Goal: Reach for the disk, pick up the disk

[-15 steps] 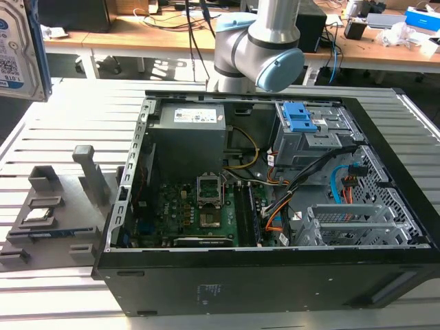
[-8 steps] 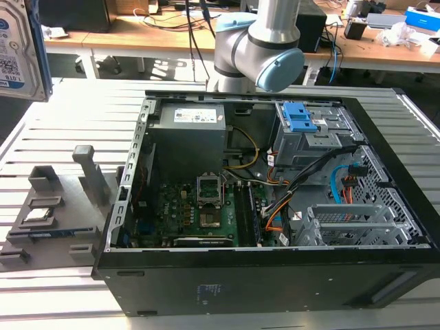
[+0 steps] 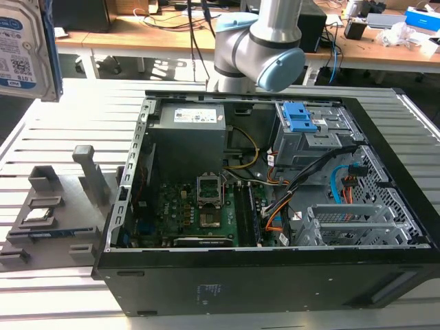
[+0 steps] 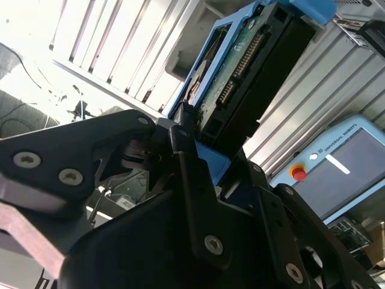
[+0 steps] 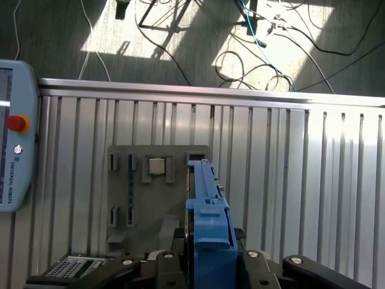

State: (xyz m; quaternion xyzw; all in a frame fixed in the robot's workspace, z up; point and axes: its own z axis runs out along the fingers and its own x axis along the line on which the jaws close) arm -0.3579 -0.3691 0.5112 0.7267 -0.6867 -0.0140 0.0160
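**Over the slatted counter: disk held clear in my pincer**

High at the exterior view's left edge, the disk (image 3: 24,48) hangs in the air, its white-and-blue barcode label facing the camera. It is well apart from the open computer case (image 3: 261,206) lying on the counter (image 3: 62,124).

My pincer (image 4: 191,150) is clenched on the disk's blue bracket. In the second wrist view the black fingers (image 4: 180,135) press against the bracket at one end of the drive, and the green circuit board and connector row run away from them.

In the first wrist view the disk (image 5: 207,211) stands edge-on, with the blue bracket uppermost. Below it on the counter lies the grey holding fixture (image 5: 129,186), with the small square processor chip (image 5: 157,165) seated in one of its pockets. The teach pendant (image 5: 12,150) with its red button rests on the counter beside the fixture.

My arm (image 3: 265,41) rises behind the case, where blue drive latches (image 3: 300,117) sit in the drive bay.
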